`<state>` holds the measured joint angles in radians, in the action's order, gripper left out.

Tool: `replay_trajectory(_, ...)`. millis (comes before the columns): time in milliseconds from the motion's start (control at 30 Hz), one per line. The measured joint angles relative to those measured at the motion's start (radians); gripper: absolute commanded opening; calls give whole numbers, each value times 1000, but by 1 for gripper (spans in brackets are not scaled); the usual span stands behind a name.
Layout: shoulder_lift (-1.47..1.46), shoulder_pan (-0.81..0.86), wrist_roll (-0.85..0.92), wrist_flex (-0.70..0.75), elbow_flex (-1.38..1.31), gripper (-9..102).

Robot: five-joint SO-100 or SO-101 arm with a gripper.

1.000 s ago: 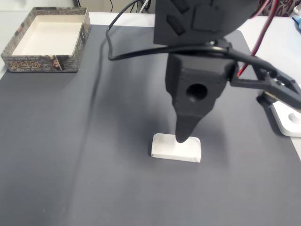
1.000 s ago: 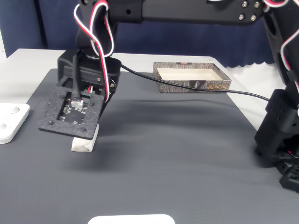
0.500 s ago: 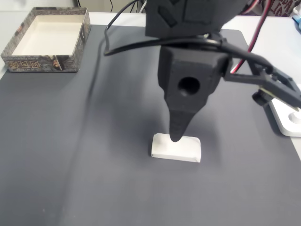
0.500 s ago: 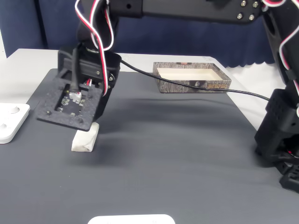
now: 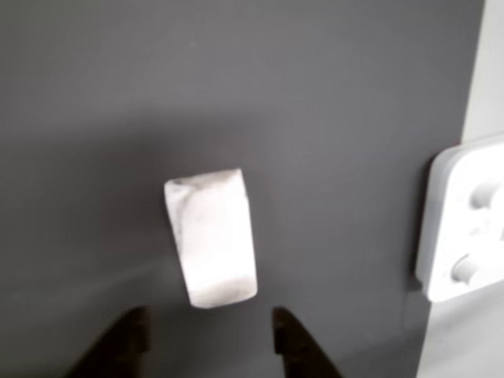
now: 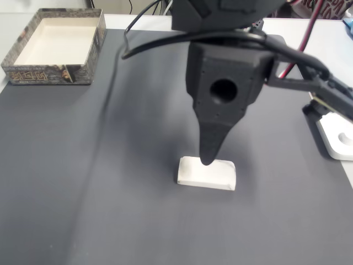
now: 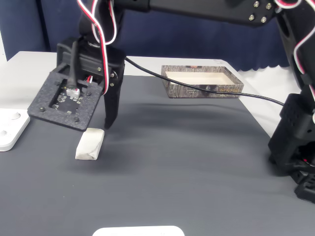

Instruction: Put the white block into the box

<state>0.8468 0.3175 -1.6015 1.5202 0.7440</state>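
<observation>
fingers: we see the gripper (image 5: pixel 209 339) w/ fingers (image 5: pixel 130 335) spread apart, nothing between them, hovering just above the block.
white block (image 6: pixel 207 173): lies flat on the dark surface (image 6: pixel 110 193), untouched.
box (image 6: pixel 55 44): far corner of the surface in a fixed view, well apart from block.
white device (image 5: pixel 465 220): at surface edge.

small matte white oblong block (image 6: pixel 207 173): one
printed cardboard box with pale inner faces (image 6: pixel 55 46): one
flat white plastic device at frame edge (image 5: pixel 465 220): one
black two-finger gripper (image 5: pixel 206 340): one
dark grey table mat (image 6: pixel 99 165): one
</observation>
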Motion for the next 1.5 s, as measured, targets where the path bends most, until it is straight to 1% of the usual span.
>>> replay_trajectory(67, -8, 0, 0, 0, -6, 36)
replay_trajectory(167, -8, -5, 2, 2, -8, 36)
replay_trajectory(800, -81, -8, 12, 2, -84, 32)
replay_trajectory(1300, -138, -8, 26, 2, -150, 32)
replay_trajectory(1500, -161, -8, 26, 38, -186, 31)
